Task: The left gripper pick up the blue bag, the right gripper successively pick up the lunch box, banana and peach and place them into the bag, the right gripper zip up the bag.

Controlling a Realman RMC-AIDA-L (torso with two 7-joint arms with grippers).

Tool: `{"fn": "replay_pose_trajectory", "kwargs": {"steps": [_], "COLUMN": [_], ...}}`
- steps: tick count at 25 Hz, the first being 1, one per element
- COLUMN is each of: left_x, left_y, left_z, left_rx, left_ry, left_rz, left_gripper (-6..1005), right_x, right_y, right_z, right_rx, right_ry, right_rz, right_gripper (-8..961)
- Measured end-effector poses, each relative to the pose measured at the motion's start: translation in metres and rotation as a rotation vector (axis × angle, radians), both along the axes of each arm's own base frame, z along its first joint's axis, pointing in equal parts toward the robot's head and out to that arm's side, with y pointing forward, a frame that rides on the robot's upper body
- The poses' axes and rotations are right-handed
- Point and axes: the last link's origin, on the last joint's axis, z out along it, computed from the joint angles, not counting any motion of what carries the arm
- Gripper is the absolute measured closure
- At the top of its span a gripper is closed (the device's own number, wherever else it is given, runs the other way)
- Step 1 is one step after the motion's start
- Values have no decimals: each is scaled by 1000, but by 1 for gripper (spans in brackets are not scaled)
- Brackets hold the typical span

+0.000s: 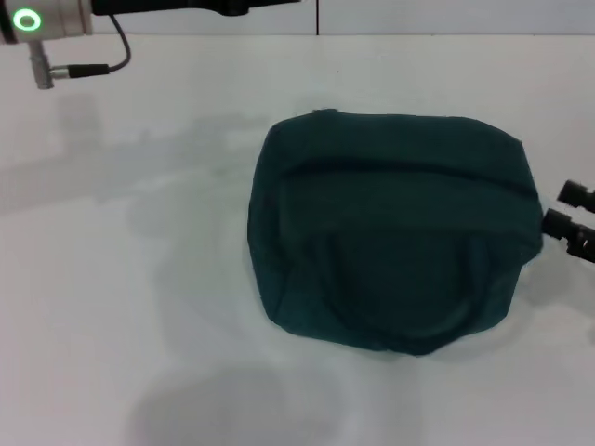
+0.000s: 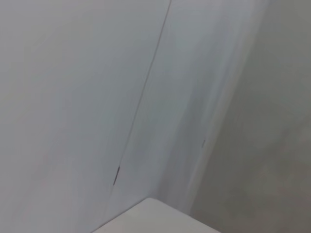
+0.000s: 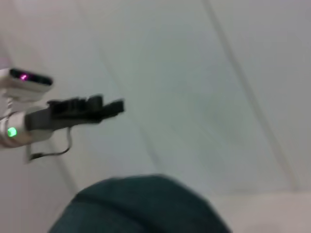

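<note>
The blue bag, dark teal in appearance, lies on the white tabletop right of centre in the head view, slumped and rounded, with a curved seam across its near face and a fold running along its upper part. No lunch box, banana or peach can be seen outside it. The right tool shows only as two dark finger ends at the right edge of the head view, just beside the bag's right end; whether they touch the fabric cannot be told, but the tool is open. The left tool is well apart from the bag, raised at the far left: the head view shows its silver wrist with a green light ring and a black cable at the top left corner, and its black gripper reaching right along the top edge. In the right wrist view the left tool appears as a dark bar extending from that wrist, above and beyond the bag's rounded top, holding nothing; the set of its fingers cannot be told. The left wrist view shows only a pale wall and a corner of the tabletop.
</note>
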Motion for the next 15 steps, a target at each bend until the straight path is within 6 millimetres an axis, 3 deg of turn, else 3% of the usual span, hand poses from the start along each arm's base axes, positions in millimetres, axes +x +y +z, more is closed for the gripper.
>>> {"fn": "replay_pose_trajectory", "kwargs": {"steps": [7,15], "left_x": [-6,-11], "left_y": [-3,-11], "left_z": [1,3], "left_rx": [-1,47], "left_ry": [-1,-41], "left_rz": [11,-43], "left_gripper": [509,509], "right_x": [7,-9], "right_y": [4,-2], "right_z": [12,32], "right_rx": [-59,101], "right_ry": [21,67], "right_rz": [-70,109], "right_gripper": [182,181]}}
